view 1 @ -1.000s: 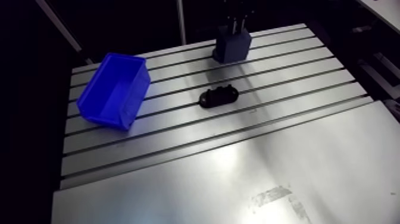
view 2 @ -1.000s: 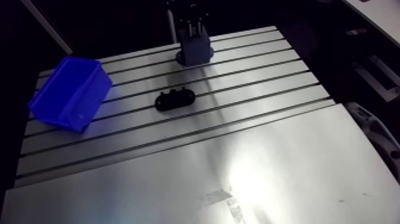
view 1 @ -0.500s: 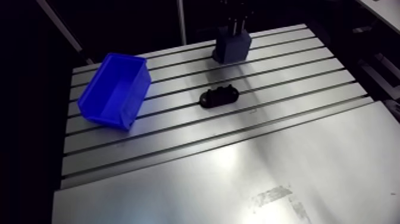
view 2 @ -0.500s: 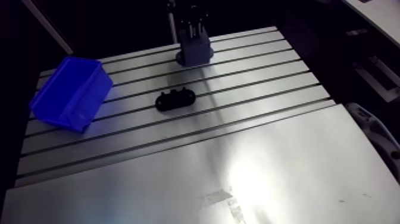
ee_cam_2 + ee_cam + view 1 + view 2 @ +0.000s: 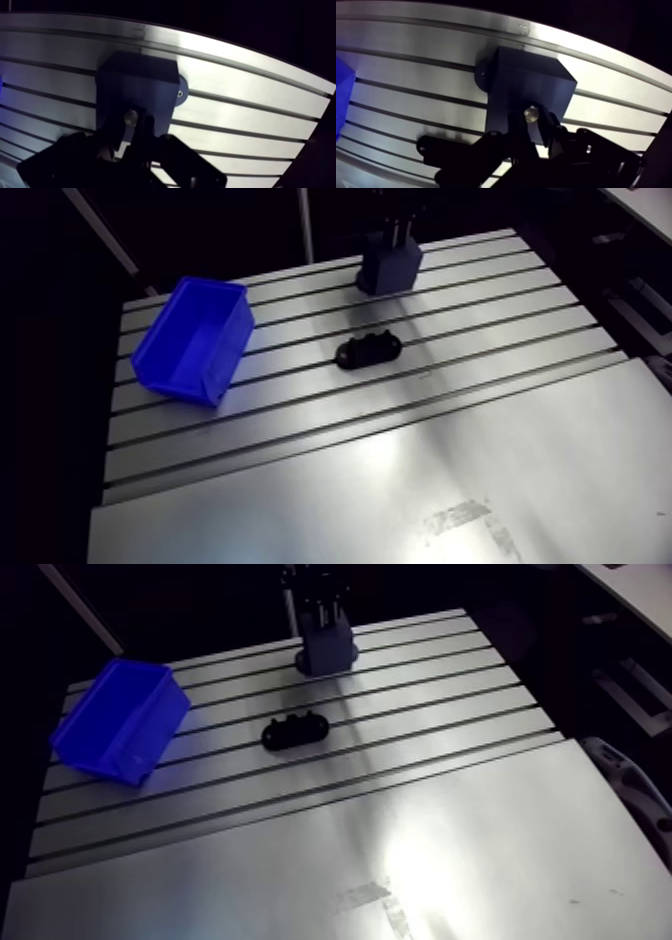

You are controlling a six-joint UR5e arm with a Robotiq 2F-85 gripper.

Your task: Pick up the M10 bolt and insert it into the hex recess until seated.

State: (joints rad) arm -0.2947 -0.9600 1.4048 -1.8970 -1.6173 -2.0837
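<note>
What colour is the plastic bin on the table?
The bin is bright blue. It shows best in the arm view.

**Slotted surface carries three items**

The surface [image 5: 400, 478] is aluminium. Its far half is cut by long parallel slots [image 5: 480, 338], and its near half is a smooth sheet with a pale scuff mark [image 5: 462, 521] towards the front edge.

A blue bin [image 5: 192, 338] sits on the slotted half at the left, open side up and turned askew to the slots. A low, oblong black part [image 5: 368, 351] lies near the middle of the slotted half, well apart from the bin. A dark blue block [image 5: 528, 85] stands upright by the far edge, apart from the black part.
</note>
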